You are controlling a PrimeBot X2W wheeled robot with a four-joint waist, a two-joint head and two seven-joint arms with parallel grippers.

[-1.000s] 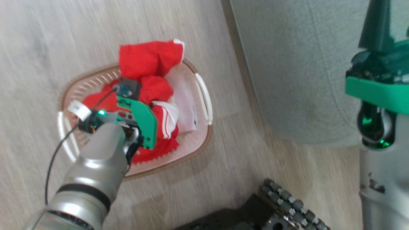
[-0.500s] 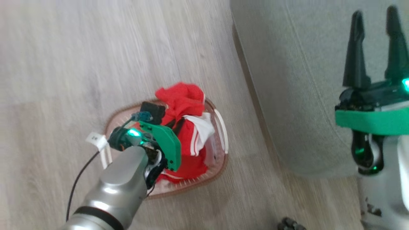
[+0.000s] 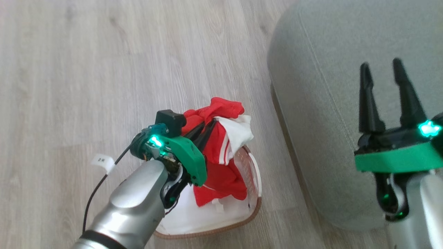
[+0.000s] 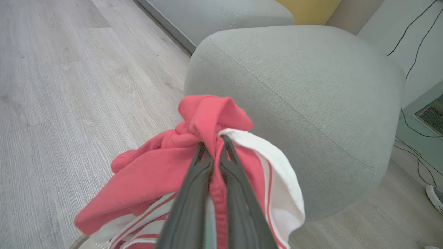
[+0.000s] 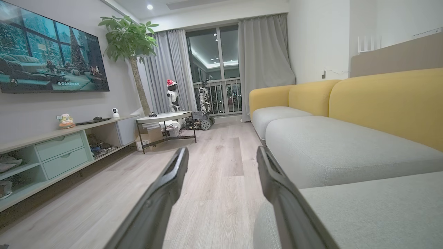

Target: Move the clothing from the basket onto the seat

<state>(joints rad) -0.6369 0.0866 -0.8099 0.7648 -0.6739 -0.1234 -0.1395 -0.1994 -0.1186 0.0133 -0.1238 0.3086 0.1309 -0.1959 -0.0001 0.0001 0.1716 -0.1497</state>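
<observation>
here, left hand [image 4: 212, 142] pinches soft red clothing [image 4: 159, 173] above perforated oval basket [image 3: 255, 173].

Pale wood-grain floor [image 3: 104, 69] with the objects standing on it.
The oval basket [image 3: 221, 232] rests on the planks just beside the rounded corner of the grey-green seat [image 3: 328, 103], a narrow strip of bare floor showing between them in the head view.
</observation>
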